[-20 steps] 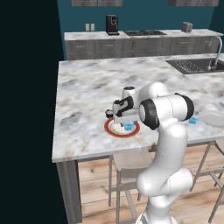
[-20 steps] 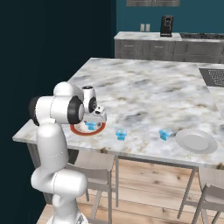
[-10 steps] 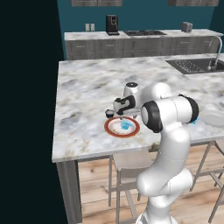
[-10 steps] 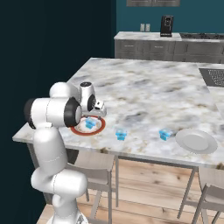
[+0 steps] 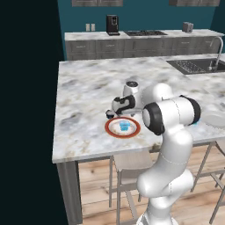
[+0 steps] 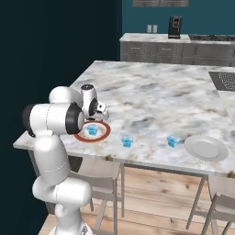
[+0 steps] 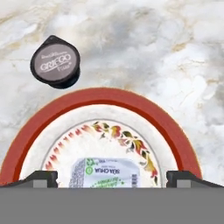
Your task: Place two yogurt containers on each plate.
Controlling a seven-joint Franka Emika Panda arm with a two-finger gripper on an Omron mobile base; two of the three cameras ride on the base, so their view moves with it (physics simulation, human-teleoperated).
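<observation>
Fingertips stand wide apart at the bottom of the hand view, gripping nothing, with the gripper poised over the orange-rimmed plate. Marble counter carries everything. Near its front edge toward the left corner sits that plate, with one blue yogurt cup on it, its printed lid between the spread fingers. The plain white-grey plate lies near the front edge toward the right. Two more blue cups and stand between the plates along the front edge. The black cup sits on the counter just beyond the orange rim.
</observation>
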